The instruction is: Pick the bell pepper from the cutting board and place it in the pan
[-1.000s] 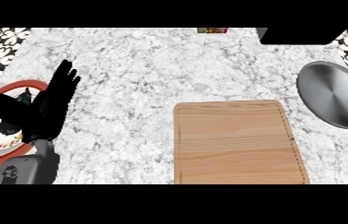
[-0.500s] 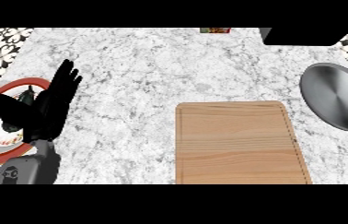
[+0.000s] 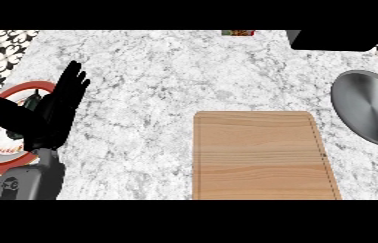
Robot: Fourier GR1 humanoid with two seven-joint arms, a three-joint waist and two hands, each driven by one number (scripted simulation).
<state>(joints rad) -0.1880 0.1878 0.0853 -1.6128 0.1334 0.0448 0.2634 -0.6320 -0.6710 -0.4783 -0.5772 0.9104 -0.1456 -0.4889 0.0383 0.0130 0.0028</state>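
Head view: the left hand [image 3: 55, 107] sits at the left edge of the marble bench [image 3: 162, 77], fingers [image 3: 71, 79] straight and pointing up and slightly right, released, grasping nothing. Its grey forearm [image 3: 29, 179] comes in from the lower left corner. The hand overlaps a red-rimmed plate [image 3: 22, 89] that lies at the bench's left edge; what is on the plate is mostly hidden behind the hand and cannot be told. The right hand shows nowhere in the view. The wooden cutting board [image 3: 262, 154] lies flat at lower centre-right, its long side running away from the robot, its bottom edge cut off by the view's lower edge. The board's top is bare wood across the whole visible part. The bell pepper cannot be seen on the board, so its place cannot be told from this view. The pan [image 3: 358, 104] is at the right edge, grey metal, only its left part in view, just beside the board's upper right corner and not touching it; the visible part holds nothing. A dark box [image 3: 328, 39] sits at the top right corner of the bench, above the pan. A small red-and-green thing [image 3: 238, 32] is cut off by the top edge near centre-right; too little shows to say what it is. A patterned black-and-white surface [image 3: 15, 44] borders the bench at upper left.
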